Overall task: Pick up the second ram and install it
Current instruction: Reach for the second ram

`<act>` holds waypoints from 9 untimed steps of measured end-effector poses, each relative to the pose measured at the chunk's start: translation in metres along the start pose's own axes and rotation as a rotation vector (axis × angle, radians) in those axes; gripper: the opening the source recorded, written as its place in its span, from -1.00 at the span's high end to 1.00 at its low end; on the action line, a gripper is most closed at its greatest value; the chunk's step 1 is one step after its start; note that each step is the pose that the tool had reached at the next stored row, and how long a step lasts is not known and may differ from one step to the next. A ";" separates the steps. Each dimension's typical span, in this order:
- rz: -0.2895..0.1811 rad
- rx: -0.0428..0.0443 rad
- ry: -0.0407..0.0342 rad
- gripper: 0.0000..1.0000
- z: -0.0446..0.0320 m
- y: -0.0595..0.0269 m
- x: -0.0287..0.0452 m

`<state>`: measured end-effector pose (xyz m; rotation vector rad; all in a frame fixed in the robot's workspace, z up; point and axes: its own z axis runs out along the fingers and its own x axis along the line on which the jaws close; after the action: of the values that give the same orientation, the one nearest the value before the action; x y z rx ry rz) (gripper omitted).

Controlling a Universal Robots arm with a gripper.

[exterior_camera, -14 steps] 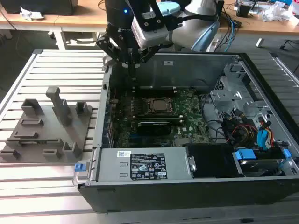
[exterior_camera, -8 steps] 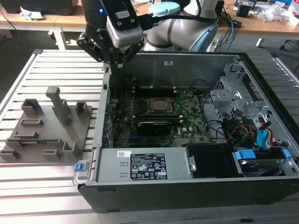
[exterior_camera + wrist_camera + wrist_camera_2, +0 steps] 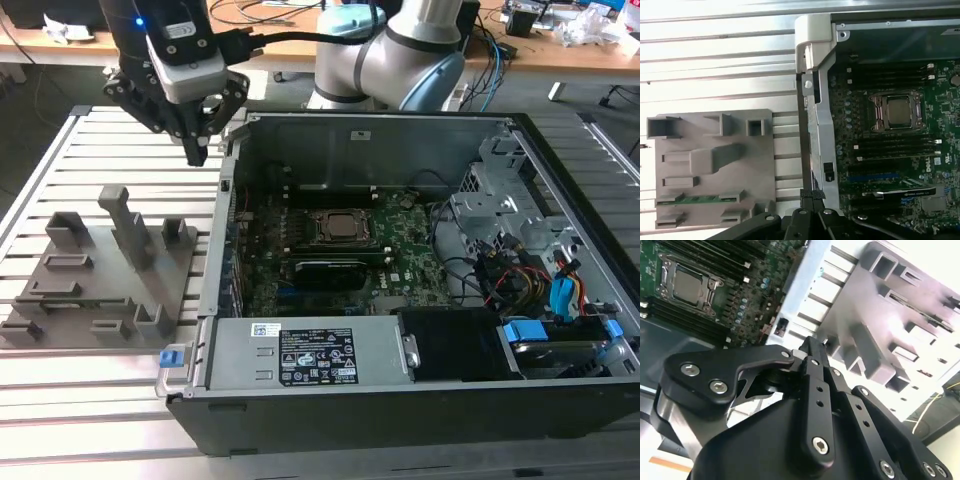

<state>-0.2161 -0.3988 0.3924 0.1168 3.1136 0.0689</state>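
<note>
The second ram is a thin green stick lying in a slot of the grey holder tray, seen in the first wrist view. My gripper hangs above the slatted table between the tray and the back left corner of the open computer case. Its black fingers are pressed together with nothing between them. The green motherboard with its CPU socket and dark memory slots lies inside the case. The gripper touches neither the stick nor the board.
The case's metal wall stands between the tray and the motherboard. Drive cages and bundled cables fill the case's side toward the exterior view's right. A power supply lies along the front. The arm's body stands behind the case.
</note>
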 end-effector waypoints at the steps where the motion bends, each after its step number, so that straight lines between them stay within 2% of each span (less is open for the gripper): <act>1: 0.000 0.0000 0.0000 0.79 0.0000 -0.0004 0.0045; 3: 0.000 0.0001 0.0000 0.79 -0.0001 -0.0010 0.0131; 7: 0.000 0.0000 0.0000 0.79 0.0000 -0.0017 0.0229; 9: 0.000 0.0000 0.0001 0.79 -0.0001 -0.0024 0.0315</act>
<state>-0.2477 -0.3988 0.3916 0.1165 3.1137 0.0689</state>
